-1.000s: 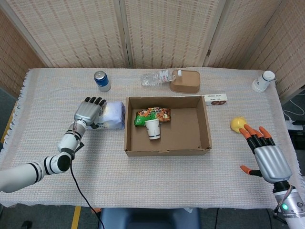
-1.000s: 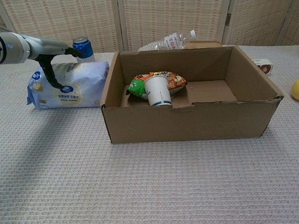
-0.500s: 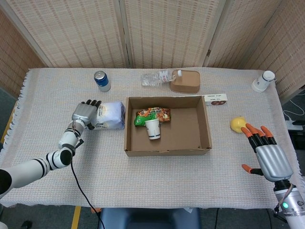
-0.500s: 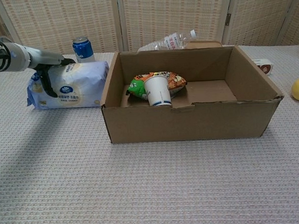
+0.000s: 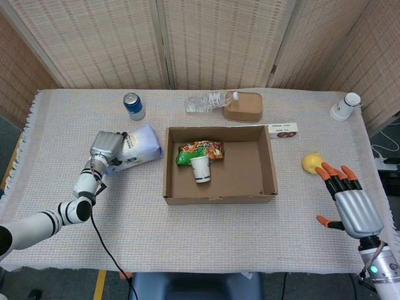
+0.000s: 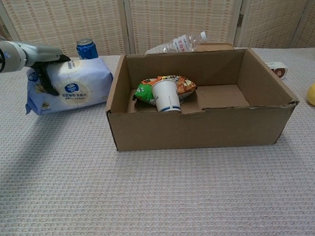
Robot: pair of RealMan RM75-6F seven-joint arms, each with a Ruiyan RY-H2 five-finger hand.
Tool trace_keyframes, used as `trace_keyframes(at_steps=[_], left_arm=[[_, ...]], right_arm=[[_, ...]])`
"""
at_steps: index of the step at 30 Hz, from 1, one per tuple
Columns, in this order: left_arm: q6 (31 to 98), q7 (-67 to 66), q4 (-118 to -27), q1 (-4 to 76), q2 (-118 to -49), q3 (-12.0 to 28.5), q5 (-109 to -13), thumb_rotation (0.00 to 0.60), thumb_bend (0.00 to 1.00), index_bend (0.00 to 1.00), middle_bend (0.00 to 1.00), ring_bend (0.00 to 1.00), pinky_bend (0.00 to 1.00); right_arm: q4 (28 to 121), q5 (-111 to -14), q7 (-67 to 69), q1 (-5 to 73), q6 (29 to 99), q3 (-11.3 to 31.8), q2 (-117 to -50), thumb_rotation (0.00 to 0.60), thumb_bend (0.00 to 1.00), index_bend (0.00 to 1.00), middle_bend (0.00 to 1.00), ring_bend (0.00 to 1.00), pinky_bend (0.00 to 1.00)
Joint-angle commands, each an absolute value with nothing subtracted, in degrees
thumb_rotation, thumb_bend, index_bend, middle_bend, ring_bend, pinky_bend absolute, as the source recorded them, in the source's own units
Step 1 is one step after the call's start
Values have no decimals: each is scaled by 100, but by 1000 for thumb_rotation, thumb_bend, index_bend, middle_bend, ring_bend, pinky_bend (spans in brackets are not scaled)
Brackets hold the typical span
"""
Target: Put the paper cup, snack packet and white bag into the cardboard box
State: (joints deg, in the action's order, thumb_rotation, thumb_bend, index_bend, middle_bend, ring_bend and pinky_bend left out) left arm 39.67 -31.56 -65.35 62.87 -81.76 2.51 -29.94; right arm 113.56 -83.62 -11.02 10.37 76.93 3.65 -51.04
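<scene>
The left hand (image 5: 106, 146) grips the near-left end of the white bag (image 5: 139, 147), its fingers (image 6: 47, 81) wrapped over the top and front, and the bag sits tilted just left of the cardboard box (image 5: 219, 197) on the worktop (image 5: 206, 231). Inside the box, the paper cup (image 5: 200, 169) stands in front of the snack packet (image 5: 200, 151), touching it. The right hand (image 5: 351, 205) hovers at the worktop's right edge, fingers spread and released, near a yellow ball (image 5: 311, 162).

left hand (image 5: 105, 145) hides white bag's (image 5: 139, 147) end.
</scene>
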Motion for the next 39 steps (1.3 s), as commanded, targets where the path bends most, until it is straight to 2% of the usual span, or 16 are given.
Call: trace_keyframes(at_steps=[1, 13, 22, 30, 39], left_arm=[[4060, -3157, -6698, 6255, -7966, 296, -3107, 600, 370, 777, 826, 764, 875], [4645, -3479, -7703, 6398, -6662, 656, -3431, 600, 377, 795, 851, 784, 886], [5165, -3597, -9115, 6871, -6157, 1473, -2817, 600, 378, 798, 858, 809, 910], [5667, -3663, -10022, 7411, -6560, 2021, -2282, 600, 379, 800, 863, 809, 911], [6373, -3756, -9796, 7919, -7878, 2147, -1867, 600, 380, 801, 864, 809, 911]], right_arm=[[11362, -8362, -1095, 1038, 7691, 365, -5098, 600, 0, 4, 0, 0, 0], [11430, -8443, -1035, 1028, 7709, 344, -5052, 600, 0, 3, 0, 0, 0], [11435, -8458, -1035, 1037, 7679, 326, -5061, 600, 0, 4, 0, 0, 0], [11454, -8487, -988, 1026, 7725, 340, -5030, 600, 0, 4, 0, 0, 0], [11478, -8513, -939, 1007, 7774, 351, -4979, 600, 0, 3, 0, 0, 0]])
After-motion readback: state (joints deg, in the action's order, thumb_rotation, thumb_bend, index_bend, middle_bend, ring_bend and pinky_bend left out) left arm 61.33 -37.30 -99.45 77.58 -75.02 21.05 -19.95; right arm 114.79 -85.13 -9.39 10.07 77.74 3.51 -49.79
